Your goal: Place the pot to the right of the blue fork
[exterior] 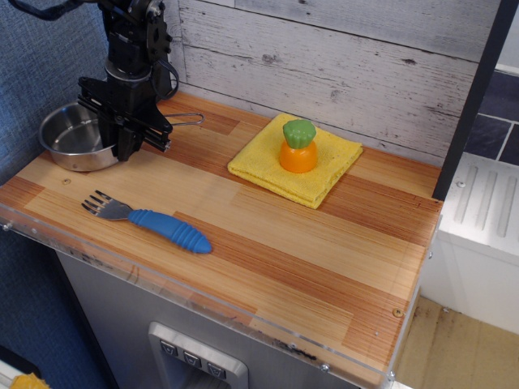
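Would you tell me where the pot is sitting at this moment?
The pot sits at the counter's back-left corner, behind the blue fork, with the gripper at its right rim.
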Controlling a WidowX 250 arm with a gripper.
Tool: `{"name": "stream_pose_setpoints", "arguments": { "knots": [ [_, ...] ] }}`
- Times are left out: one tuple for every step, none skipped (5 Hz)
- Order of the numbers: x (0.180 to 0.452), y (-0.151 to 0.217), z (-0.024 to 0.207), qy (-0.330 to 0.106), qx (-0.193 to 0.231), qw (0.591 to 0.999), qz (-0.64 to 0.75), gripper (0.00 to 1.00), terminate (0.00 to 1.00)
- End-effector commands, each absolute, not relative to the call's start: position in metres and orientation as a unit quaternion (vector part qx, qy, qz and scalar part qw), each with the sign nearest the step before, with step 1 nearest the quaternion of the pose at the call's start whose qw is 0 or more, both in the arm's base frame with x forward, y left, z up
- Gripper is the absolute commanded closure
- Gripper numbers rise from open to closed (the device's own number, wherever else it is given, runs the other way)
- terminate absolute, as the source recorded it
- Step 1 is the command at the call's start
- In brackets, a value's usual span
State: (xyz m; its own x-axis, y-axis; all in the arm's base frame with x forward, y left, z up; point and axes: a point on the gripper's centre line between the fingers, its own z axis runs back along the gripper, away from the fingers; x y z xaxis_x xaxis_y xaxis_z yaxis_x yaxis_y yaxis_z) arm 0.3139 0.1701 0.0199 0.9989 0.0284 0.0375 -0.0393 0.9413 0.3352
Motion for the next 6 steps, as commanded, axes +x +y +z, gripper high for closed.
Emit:
{"name": "stream_pose_setpoints", "arguments": {
  "knots": [
    [0.321, 0.168, 0.044, -0.044, 0.183, 0.982, 0.017, 1.00, 0.00],
    [0.320, 0.170, 0.051, -0.052, 0.170, 0.984, 0.021, 1.00, 0.00],
    [0.324, 0.175, 0.067, -0.067, 0.166, 0.983, 0.029, 1.00, 0.00],
    [0.334, 0.164, 0.097, -0.103, 0.175, 0.979, 0.017, 1.00, 0.00],
    [0.338, 0.138, 0.114, -0.129, 0.178, 0.975, -0.014, 1.00, 0.00],
    [0.338, 0.108, 0.124, -0.146, 0.165, 0.974, -0.044, 1.00, 0.00]
  ]
}}
